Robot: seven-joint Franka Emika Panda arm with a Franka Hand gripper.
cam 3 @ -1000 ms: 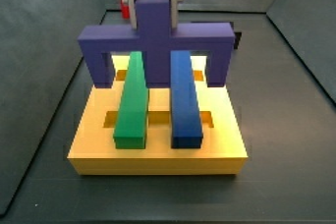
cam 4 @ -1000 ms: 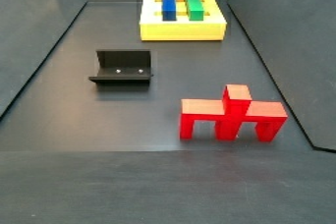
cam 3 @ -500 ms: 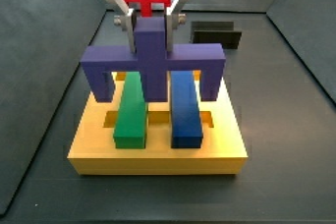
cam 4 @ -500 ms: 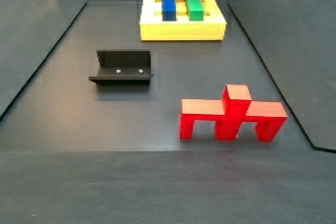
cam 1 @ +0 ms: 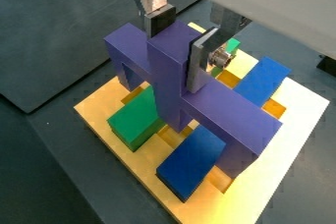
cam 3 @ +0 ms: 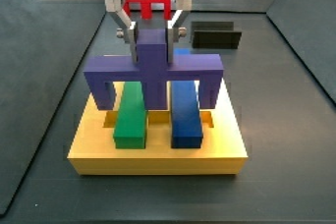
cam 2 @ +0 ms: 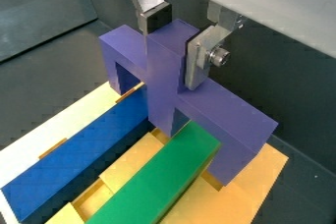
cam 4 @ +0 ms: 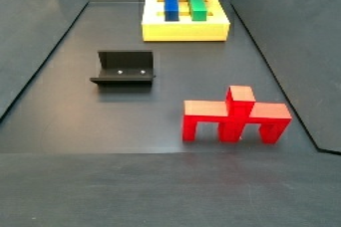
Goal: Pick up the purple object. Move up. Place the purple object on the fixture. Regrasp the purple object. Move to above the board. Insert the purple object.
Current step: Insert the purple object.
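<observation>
My gripper (cam 3: 153, 31) is shut on the central stem of the purple object (cam 3: 155, 71) and holds it upright over the yellow board (cam 3: 157, 154). The crossbar spans the green bar (cam 3: 129, 115) and the blue bar (cam 3: 186, 115), with one end leg outside each bar. In both wrist views the silver fingers (cam 1: 203, 56) (cam 2: 199, 56) clamp the stem (cam 1: 171, 66) (cam 2: 160, 61) from both sides. The legs are still above the board's top. The fixture (cam 4: 124, 69) stands empty on the floor.
A red piece (cam 4: 236, 118) of similar shape stands on the floor near the front in a side view. The fixture also shows behind the board (cam 3: 217, 36). Dark walls enclose the floor on all sides.
The gripper has come down with the purple object a little way toward the board. Nothing else has moved.
</observation>
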